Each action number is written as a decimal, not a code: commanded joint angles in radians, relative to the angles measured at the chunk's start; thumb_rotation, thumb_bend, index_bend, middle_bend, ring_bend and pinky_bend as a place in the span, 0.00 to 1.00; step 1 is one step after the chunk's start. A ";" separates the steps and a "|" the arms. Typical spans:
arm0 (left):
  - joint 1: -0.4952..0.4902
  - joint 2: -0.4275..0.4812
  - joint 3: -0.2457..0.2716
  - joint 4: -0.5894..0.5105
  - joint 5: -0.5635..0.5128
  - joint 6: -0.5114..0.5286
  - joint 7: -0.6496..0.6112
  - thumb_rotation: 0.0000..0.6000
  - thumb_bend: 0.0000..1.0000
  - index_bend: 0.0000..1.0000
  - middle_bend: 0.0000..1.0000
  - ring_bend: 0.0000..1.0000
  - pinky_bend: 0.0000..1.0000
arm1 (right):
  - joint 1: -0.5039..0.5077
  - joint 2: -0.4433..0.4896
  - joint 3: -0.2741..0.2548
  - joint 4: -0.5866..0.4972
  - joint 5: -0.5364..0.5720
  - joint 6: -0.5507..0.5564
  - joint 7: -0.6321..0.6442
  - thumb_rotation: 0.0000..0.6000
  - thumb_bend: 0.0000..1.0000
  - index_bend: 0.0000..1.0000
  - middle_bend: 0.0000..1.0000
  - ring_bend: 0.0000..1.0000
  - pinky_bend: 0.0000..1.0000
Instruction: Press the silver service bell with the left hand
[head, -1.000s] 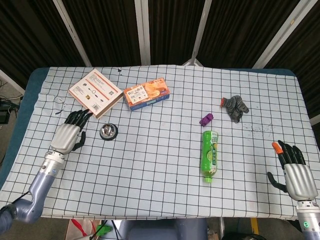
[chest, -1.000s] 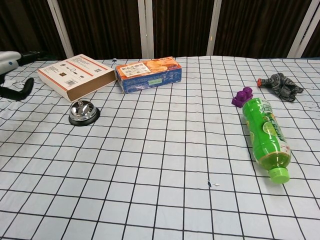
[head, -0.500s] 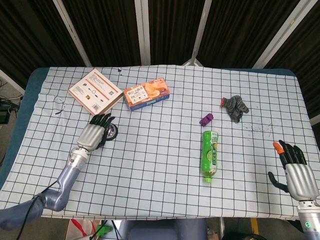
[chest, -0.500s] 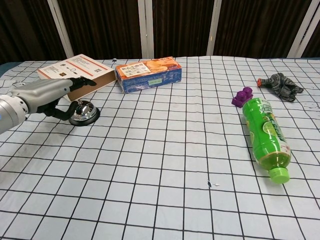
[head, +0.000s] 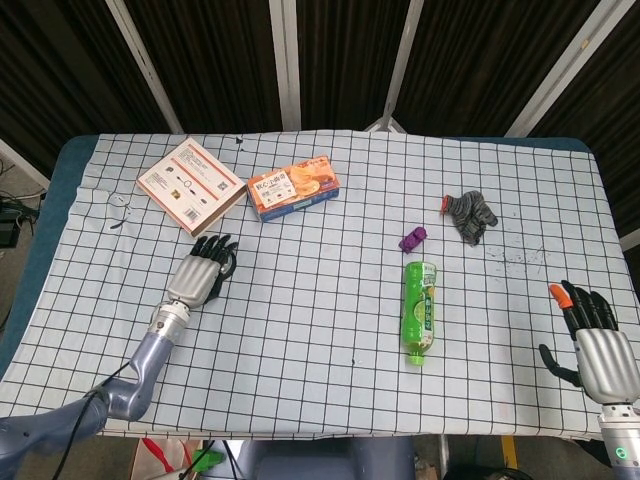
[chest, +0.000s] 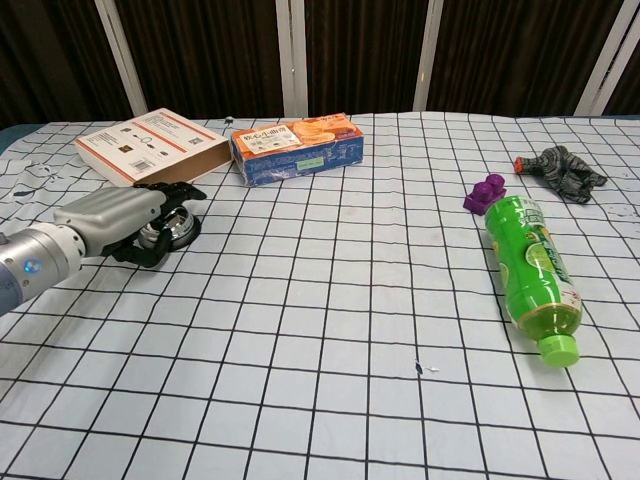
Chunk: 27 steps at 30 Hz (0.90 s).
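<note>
The silver service bell (chest: 179, 232) on its black base stands on the checked cloth at the left, in front of the flat box. My left hand (head: 200, 272) lies stretched over it, palm down. In the head view the hand hides the bell almost wholly. In the chest view the left hand (chest: 125, 215) has its fingers (chest: 178, 190) spread across the bell's top and its thumb curled at the bell's near side. It holds nothing. My right hand (head: 597, 345) hovers at the table's front right corner with its fingers apart and nothing in it; the chest view does not show it.
A white and brown flat box (head: 190, 185) and an orange biscuit box (head: 293, 189) lie just behind the bell. A purple toy (head: 412, 239), a green bottle (head: 421, 305) on its side and a grey glove (head: 470, 214) lie on the right half.
My left hand has moved right, from beside the bell to over it, and its fingers now cover the bell's top. The right hand has hardly shifted.
</note>
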 joint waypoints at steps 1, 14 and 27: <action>-0.002 0.001 0.002 -0.003 0.005 0.012 0.004 1.00 0.95 0.00 0.00 0.00 0.01 | 0.000 0.001 0.000 0.001 0.000 0.000 0.003 1.00 0.39 0.08 0.00 0.00 0.00; 0.174 0.348 0.022 -0.612 0.164 0.431 0.125 1.00 0.94 0.00 0.00 0.00 0.01 | -0.003 0.003 -0.003 -0.001 -0.011 0.009 0.009 1.00 0.39 0.08 0.00 0.00 0.00; 0.523 0.794 0.258 -0.954 0.255 0.739 0.067 1.00 0.93 0.00 0.00 0.00 0.01 | -0.014 0.006 -0.007 -0.013 -0.023 0.031 0.004 1.00 0.39 0.08 0.00 0.00 0.00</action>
